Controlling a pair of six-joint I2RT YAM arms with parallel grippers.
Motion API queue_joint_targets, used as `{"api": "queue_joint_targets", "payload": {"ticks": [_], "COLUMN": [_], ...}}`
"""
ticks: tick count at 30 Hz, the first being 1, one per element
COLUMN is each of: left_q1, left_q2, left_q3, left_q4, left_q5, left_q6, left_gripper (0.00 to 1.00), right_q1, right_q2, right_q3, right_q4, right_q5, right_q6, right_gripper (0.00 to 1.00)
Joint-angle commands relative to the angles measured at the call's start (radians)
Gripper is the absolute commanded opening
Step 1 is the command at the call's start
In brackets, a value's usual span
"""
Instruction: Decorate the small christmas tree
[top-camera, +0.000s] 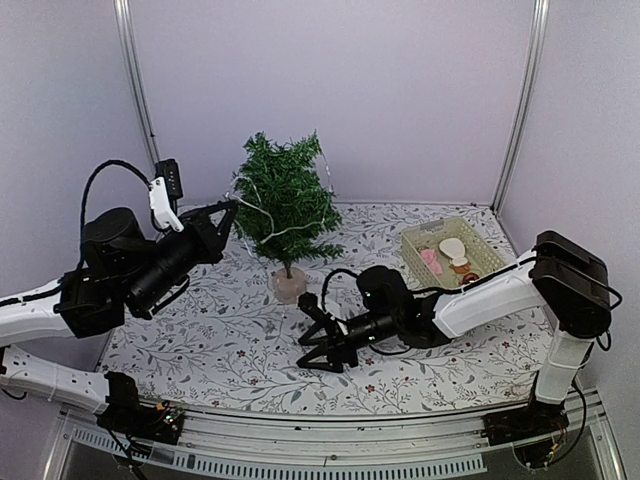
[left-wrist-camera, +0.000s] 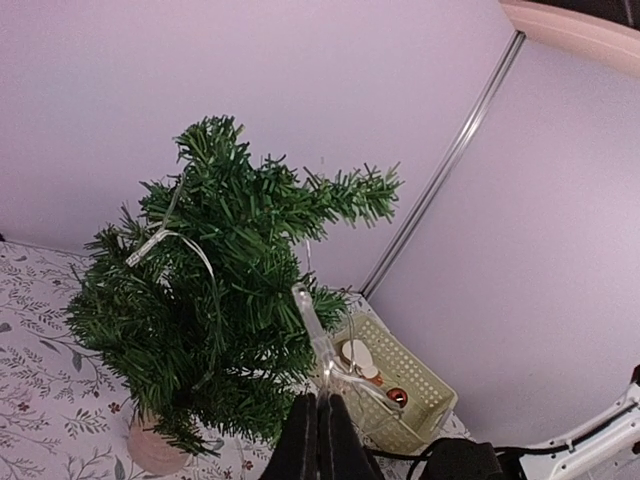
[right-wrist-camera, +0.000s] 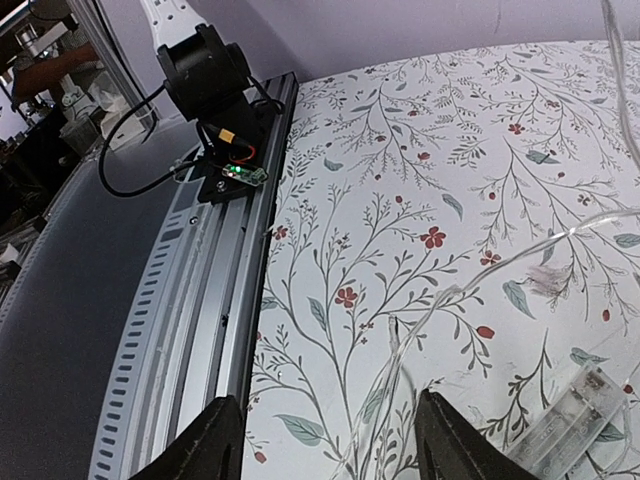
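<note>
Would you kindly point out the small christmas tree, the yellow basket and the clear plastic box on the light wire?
small christmas tree (top-camera: 285, 205): top external view, green branches.
yellow basket (top-camera: 432, 227): top external view, far rim.
clear plastic box (right-wrist-camera: 565, 420): right wrist view, middle of its casing.

High rear overview, left wrist facing tree (left-wrist-camera: 230, 300), right wrist near table (right-wrist-camera: 450, 150)

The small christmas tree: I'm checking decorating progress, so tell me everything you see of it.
The small christmas tree stands upright on the flowered table, left of the basket. Dark green bristly branches, plastic-looking; thin trunk; pale pinkish round base. A clear light string drapes over its branches, pinched by the left fingers. No ornaments show.
</note>
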Motion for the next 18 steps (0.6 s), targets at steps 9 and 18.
{"api": "queue_joint_targets", "payload": {"ticks": [9,18], "left_q1": [0.012,0.019], "left_q2": [-0.020,-0.070], "left_q3": [0.047,0.094], "left_q4": [-0.014,-0.132], "left_q5": [-0.019,-0.158], "left_q6": [0.013,-0.021], "left_gripper": [0.00,0.00], "right_q1": [0.012,0.013], "right_q2": [0.125,-0.065], "right_q3": [0.081,0.027], "right_q4": [0.010,-0.082], "right_q5": [0.054,0.170], "right_q6": [0.000,-0.039], "right_gripper": [0.38,0.00]}}
